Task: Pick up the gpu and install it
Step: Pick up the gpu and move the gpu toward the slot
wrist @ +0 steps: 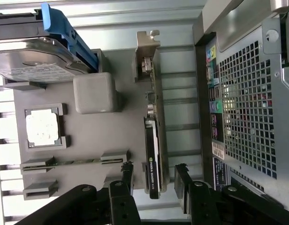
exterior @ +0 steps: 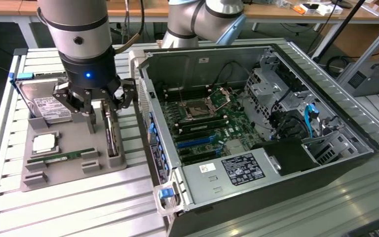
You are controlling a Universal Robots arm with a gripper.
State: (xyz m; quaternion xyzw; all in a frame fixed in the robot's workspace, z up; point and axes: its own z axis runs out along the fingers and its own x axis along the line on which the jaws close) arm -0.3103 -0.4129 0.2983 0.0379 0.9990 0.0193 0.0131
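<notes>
Pincer (wrist: 154, 166) spread astride gpu (wrist: 153, 136); computer case (wrist: 250, 103) just beside.

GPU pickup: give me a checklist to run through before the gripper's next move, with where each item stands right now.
1. Gripper open: ok, fingers apart.
2. gpu between the fingers: ok, one finger on each side in the wrist view.
3. gpu gripped: not ok, gaps show on both sides.
4. gpu standing on edge in the grey fixture: ok.
5. computer case open, motherboard exposed: ok.
6. Fingers low enough for a firm hold: cannot tell.
</notes>
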